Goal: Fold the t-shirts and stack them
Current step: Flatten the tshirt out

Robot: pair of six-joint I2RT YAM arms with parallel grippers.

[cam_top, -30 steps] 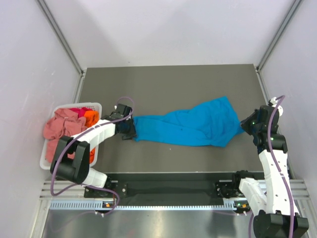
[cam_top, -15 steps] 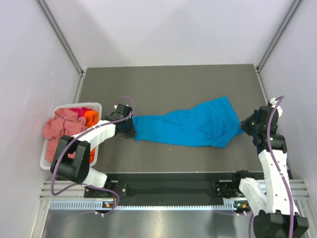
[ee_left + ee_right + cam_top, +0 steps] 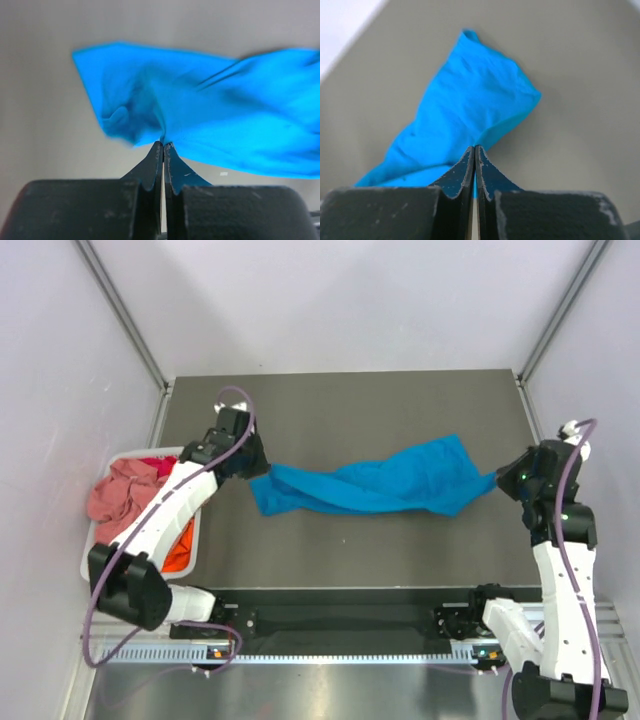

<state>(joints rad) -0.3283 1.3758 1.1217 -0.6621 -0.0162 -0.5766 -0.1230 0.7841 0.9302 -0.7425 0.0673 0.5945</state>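
Two grippers are pinching opposite ends of the turquoise t-shirt: the left gripper is clamping its left end and the right gripper its right end, both with jaws closed on cloth. The shirt is stretching across the middle of the table as a long, twisted, rumpled band, its long axis running left to right between the arms. The other t-shirts are lying heaped in the white basket at the table's left edge.

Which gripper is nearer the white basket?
Left. The left gripper pinches the blue t-shirt just right of the basket; the right gripper holds its other end, across the table.
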